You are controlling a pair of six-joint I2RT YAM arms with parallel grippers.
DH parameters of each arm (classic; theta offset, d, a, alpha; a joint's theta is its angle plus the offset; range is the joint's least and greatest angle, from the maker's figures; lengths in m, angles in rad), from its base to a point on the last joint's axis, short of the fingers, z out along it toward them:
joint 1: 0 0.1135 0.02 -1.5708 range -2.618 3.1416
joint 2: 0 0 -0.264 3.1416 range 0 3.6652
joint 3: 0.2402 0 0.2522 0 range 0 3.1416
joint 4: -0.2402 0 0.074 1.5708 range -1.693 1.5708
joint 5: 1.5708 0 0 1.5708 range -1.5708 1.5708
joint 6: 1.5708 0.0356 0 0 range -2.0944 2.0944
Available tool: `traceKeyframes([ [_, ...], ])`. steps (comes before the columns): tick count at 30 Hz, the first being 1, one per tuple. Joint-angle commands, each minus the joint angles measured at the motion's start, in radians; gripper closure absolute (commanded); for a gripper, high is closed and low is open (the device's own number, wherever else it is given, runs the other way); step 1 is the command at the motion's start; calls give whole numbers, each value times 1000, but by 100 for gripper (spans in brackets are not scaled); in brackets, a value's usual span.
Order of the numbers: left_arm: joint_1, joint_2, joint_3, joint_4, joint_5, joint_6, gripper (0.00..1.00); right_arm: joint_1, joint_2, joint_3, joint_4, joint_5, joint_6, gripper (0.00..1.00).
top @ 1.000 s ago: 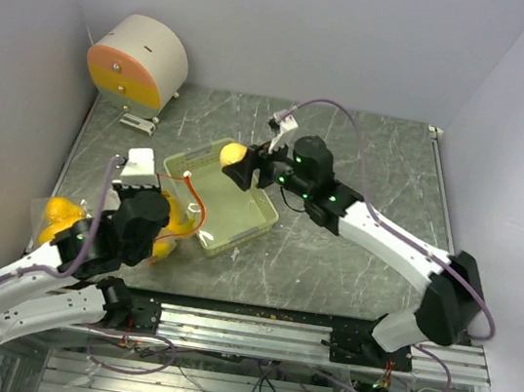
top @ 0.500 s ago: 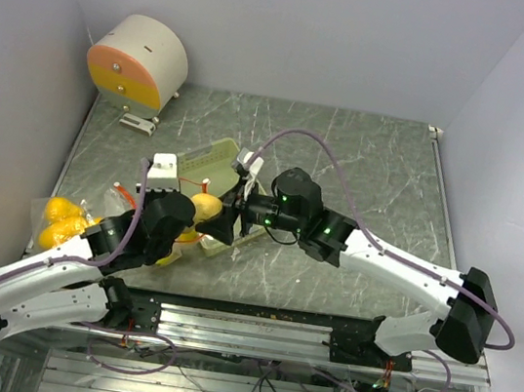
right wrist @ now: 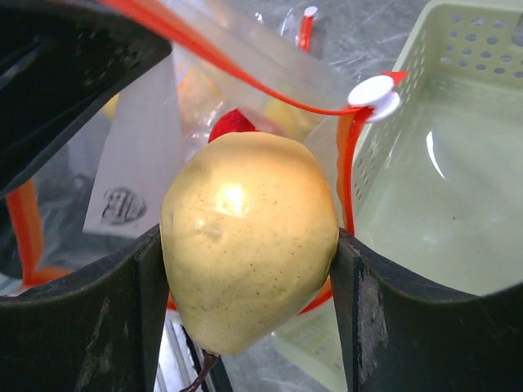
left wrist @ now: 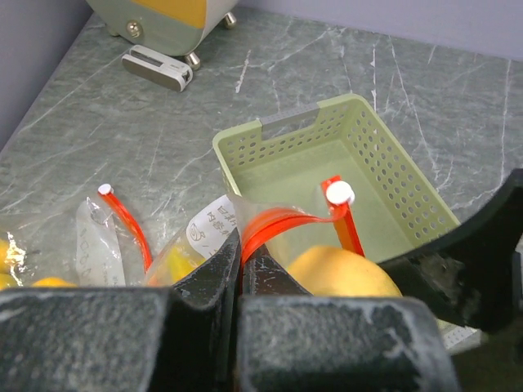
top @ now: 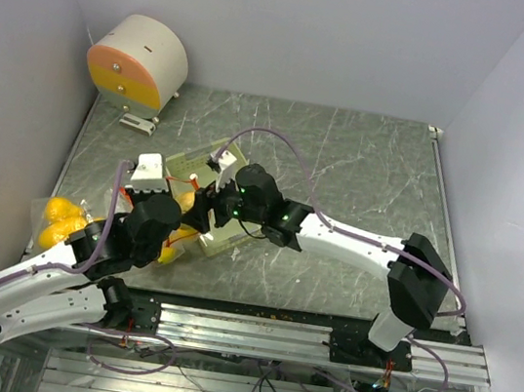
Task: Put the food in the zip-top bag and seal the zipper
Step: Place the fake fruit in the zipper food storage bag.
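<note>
Left pincer (left wrist: 243, 265) clamps the zipper (left wrist: 278, 219), holding the bag (left wrist: 208, 233) open; right pincer (right wrist: 251, 310), clamped on the yellow fruit (right wrist: 245, 245), should release deep inside

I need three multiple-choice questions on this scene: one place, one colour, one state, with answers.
1. Where is the glossy yellow toy fruit that the right claw grips? A on a shelf; B at the clear plastic bag's open mouth; C in a metal bowl.
2. The narrow strip along that mouth is: A blue; B white; C red-orange.
3. The left claw is: A shut on that strip; B wide open; C holding a spoon.
Answers: B, its strip frames the fruit; C, both wrist views show it; A, its fingers meet on it.
</note>
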Motion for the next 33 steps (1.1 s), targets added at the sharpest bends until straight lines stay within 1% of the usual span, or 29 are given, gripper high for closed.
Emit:
traceKeyframes([
  [1,-4,-25,0,3,16,-25,93,1,35,76,53,79,38,50],
  [2,-4,-27,-3,2,15,-27,93,2,39,88,54,80,46,46],
  [4,-3,-29,-8,-1,14,-33,93,12,49,107,37,89,46,33],
  [5,-3,-29,-11,-2,11,-35,93,13,51,115,21,101,44,24],
  [6,-4,-30,-13,-2,10,-35,93,20,50,118,7,115,42,13],
  [7,-4,-30,-16,-1,9,-37,93,21,44,115,-2,121,43,4],
  [8,-4,-31,-19,0,8,-37,93,21,36,107,-6,121,45,1],
  [14,-3,-34,-26,11,1,-37,93,21,-55,45,-28,158,56,0],
  [15,-4,-35,-25,11,0,-38,93,20,-71,35,-42,178,66,0],
  [18,-4,-41,-23,1,-1,-43,93,6,-121,7,-95,305,122,0],
  [19,-4,-45,-22,-1,-1,-44,93,-4,-130,2,-109,317,141,0],
  [23,-4,-61,-28,-8,-1,-46,93,-52,-133,8,-117,258,222,3],
  [26,-4,-69,-36,-11,0,-50,93,-101,-114,32,-118,201,340,5],
  [29,-4,-78,-49,-9,2,-55,93,-130,-91,35,-43,118,460,10],
  [33,-3,-85,-64,4,8,-56,93,-132,-22,94,-8,89,533,11],
])
